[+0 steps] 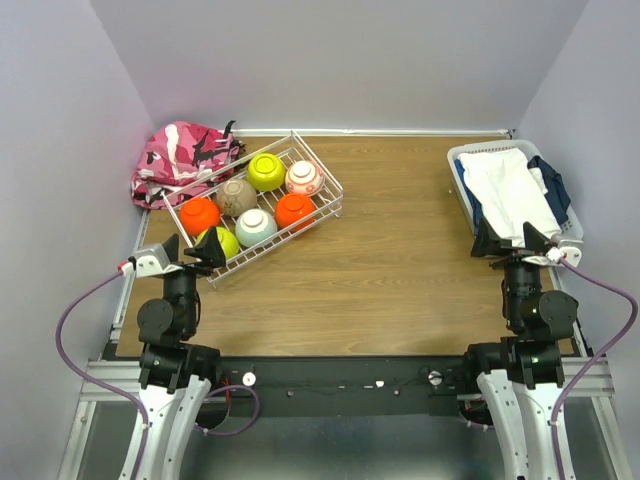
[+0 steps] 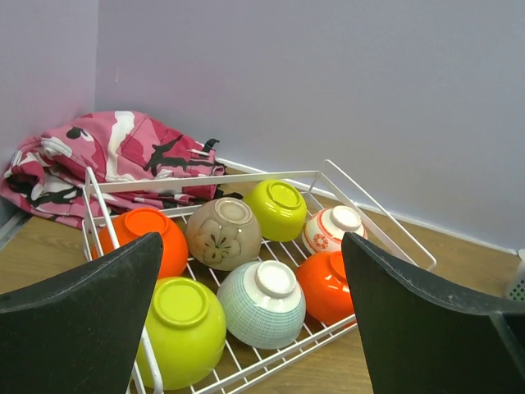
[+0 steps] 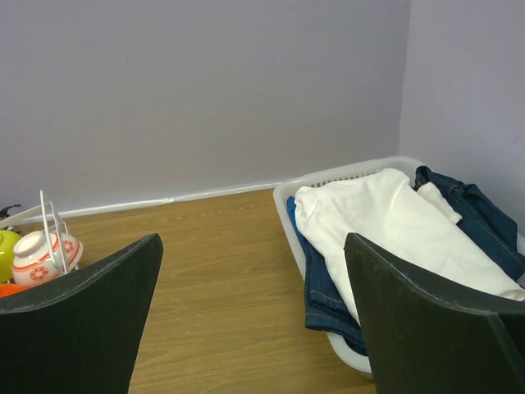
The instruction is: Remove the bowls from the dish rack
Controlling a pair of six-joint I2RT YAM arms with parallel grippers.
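Observation:
The white wire dish rack (image 1: 331,193) sits at the back left and holds several bowls, all upside down: two lime-green (image 1: 266,171) (image 1: 222,241), two orange (image 1: 199,215) (image 1: 294,210), a tan one (image 1: 236,197), a pale teal one (image 1: 256,227) and a white one with red pattern (image 1: 304,178). My left gripper (image 1: 198,252) is open and empty, just in front of the rack's near corner. In the left wrist view the teal bowl (image 2: 262,302) lies between the open fingers. My right gripper (image 1: 515,240) is open and empty at the right, far from the rack.
A pink camouflage cloth (image 1: 180,158) lies against the wall behind the rack. A white plastic basket (image 1: 456,160) of white and blue clothes stands at the back right, just beyond my right gripper. Walls close in the left, back and right sides.

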